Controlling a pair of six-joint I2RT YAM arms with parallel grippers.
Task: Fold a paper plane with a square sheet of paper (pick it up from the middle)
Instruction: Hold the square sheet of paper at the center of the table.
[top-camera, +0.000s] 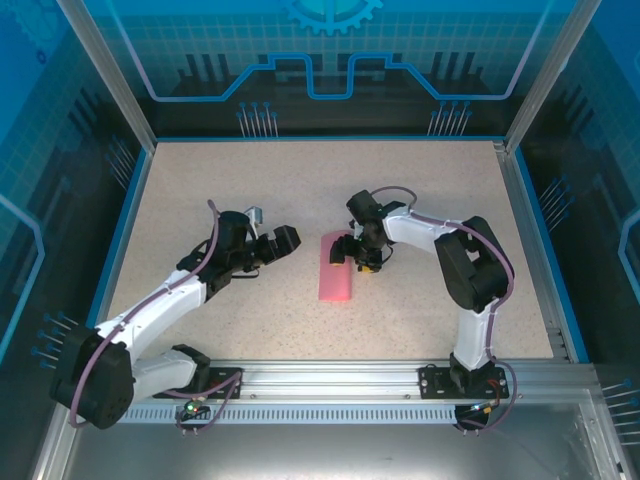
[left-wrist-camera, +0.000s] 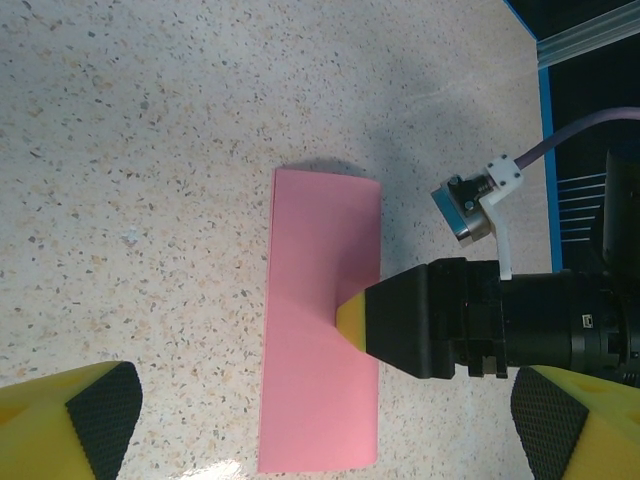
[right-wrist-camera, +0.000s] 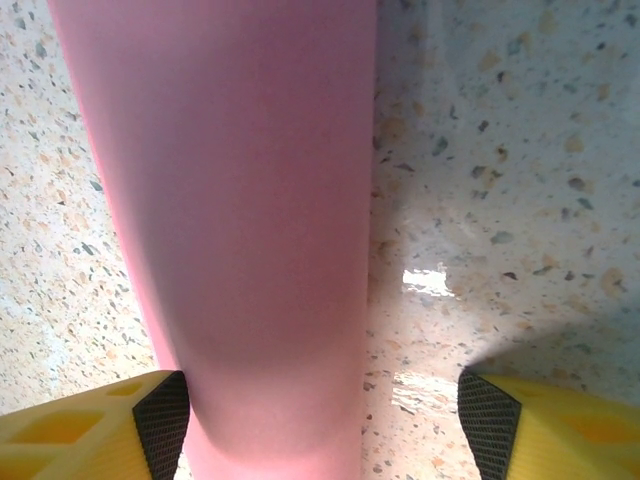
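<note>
Two robot arms are pictured over a speckled table (top-camera: 250, 190), where a pink sheet of paper (top-camera: 336, 278), folded into a narrow rectangle, lies flat near the middle.

Seen from above, the right gripper (top-camera: 355, 256) is lowered over the far part of the strip. The left gripper (top-camera: 284, 241) is held just to the left of it, apart from the paper.

The left gripper's jaws are spread fully wide, and nothing is grasped. Its yellow fingers (left-wrist-camera: 70, 425) are seen at the bottom corners of the left wrist view, with the sheet of paper (left-wrist-camera: 320, 260) lying on the table beyond them. In the same view, one yellow-tipped finger of the right gripper is set over the sheet close to one long edge, about halfway along it.

From the right wrist, the right gripper (right-wrist-camera: 325, 425) is shown released, its jaws standing apart. The sheet of paper (right-wrist-camera: 230, 200) runs between them, close alongside one black pad (right-wrist-camera: 165, 420). A band of bare table separates it from the other pad, and nothing is clamped.
</note>
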